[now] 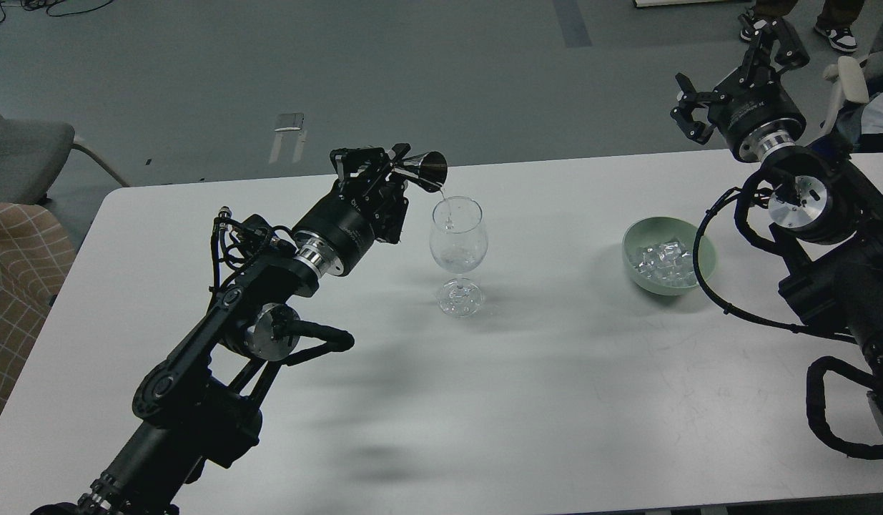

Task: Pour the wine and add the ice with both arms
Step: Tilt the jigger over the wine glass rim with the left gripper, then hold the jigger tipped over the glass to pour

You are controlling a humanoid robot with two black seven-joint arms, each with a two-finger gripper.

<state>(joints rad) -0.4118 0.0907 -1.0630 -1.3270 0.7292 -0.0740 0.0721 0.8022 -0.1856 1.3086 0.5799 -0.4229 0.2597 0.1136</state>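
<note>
A clear stemmed wine glass (457, 247) stands upright on the white table (527, 400). My left gripper (387, 163) is shut on a metal jigger (421, 169), tipped on its side just above and left of the glass rim. A thin clear stream runs from the jigger's mouth into the glass. Ice (661, 259) lies as clear cubes in a pale green bowl (702, 247) to the right of the glass. My right gripper (731, 75) hangs open and empty above the table's far right edge, beyond the bowl.
A grey chair (23, 154) and a checked cushion (16, 286) stand off the table's left end. A person's feet (834, 32) show on the floor at the top right. My right arm's cables (706, 286) loop close to the bowl.
</note>
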